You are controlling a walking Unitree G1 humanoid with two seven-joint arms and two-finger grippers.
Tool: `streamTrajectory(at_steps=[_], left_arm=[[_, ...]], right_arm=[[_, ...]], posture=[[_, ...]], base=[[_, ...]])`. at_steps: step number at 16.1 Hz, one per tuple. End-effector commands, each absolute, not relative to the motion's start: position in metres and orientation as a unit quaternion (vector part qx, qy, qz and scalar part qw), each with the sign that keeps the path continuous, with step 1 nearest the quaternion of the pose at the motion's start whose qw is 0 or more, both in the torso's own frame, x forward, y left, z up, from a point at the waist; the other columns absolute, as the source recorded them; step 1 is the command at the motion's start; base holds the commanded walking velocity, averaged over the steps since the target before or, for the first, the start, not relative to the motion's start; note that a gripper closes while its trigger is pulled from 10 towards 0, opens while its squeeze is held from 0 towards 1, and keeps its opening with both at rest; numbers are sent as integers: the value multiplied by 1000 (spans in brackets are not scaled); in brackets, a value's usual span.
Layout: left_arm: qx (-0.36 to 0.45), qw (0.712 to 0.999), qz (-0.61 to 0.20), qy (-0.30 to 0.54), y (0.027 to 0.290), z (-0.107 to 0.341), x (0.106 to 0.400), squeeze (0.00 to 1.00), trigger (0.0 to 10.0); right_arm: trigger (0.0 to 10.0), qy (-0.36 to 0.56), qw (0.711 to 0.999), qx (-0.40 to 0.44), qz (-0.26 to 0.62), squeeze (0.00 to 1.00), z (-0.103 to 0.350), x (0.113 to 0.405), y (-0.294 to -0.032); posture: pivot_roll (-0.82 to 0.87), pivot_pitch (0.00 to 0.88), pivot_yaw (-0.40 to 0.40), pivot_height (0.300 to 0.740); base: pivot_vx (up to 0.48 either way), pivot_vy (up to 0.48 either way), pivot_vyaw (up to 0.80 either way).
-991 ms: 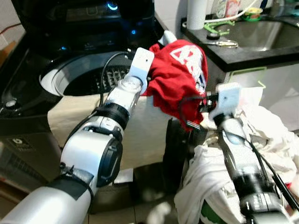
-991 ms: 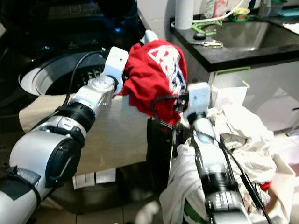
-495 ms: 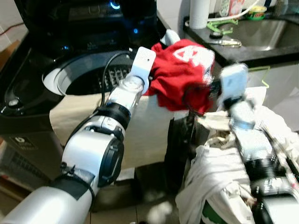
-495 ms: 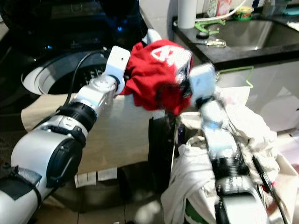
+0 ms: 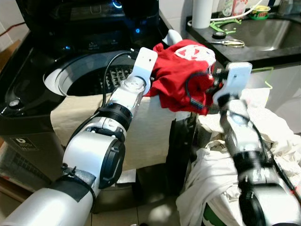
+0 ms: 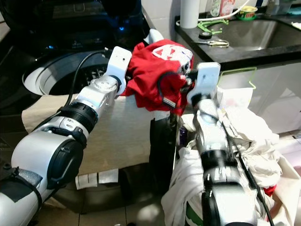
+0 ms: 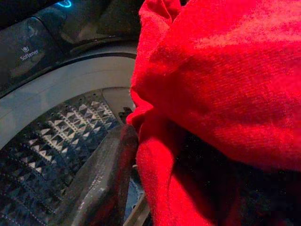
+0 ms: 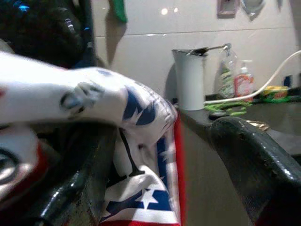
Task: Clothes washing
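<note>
Both arms up, red shirt [image 5: 181, 75] bunched between left gripper [image 5: 153, 80] and right gripper [image 5: 211, 84], beside open washer drum [image 5: 89, 77].

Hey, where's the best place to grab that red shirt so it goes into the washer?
Probably by the bunched folds at its two sides: the left end effector from the washer drum side, as now, the right end effector from the sink side. The red shirt hangs crumpled, so thick gathered cloth pinches most securely.
</note>
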State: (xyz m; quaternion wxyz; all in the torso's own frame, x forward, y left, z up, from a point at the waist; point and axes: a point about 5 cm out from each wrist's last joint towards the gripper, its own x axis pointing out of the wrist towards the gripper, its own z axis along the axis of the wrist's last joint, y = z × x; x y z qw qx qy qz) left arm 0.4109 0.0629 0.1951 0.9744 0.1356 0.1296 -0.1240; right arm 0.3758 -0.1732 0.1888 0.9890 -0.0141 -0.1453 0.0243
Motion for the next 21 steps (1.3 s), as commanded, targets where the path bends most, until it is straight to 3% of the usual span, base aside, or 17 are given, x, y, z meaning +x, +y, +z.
streamTrajectory(at_steps=[1,7,12,19,20,21], left_arm=[[133,948,-143,252,62,133,389,0,10000],[131,947,-145,255,61,130,388,0,10000],[128,947,-143,257,63,130,388,0,10000],[146,952,-129,238,69,136,392,0,10000],[134,955,-119,236,72,137,393,1000,10000],[127,958,-114,231,75,139,395,1000,10000]], right_arm=[[10000,-165,986,-24,5,0,199,380,-179],[10000,-283,942,-183,9,0,264,395,-171],[10000,-282,930,-234,33,0,279,404,-154],[10000,-345,882,-316,-56,0,375,406,-168],[10000,-348,879,-322,-62,0,382,406,-169],[10000,-349,876,-328,-62,0,384,406,-168]], posture=[[-61,0,112,740],[-52,0,108,740],[-36,0,97,740],[-8,0,73,740],[-2,0,65,740],[-2,0,61,740]], base=[[0,0,0],[0,0,0],[0,0,0],[0,0,0],[0,0,0],[0,0,0]])
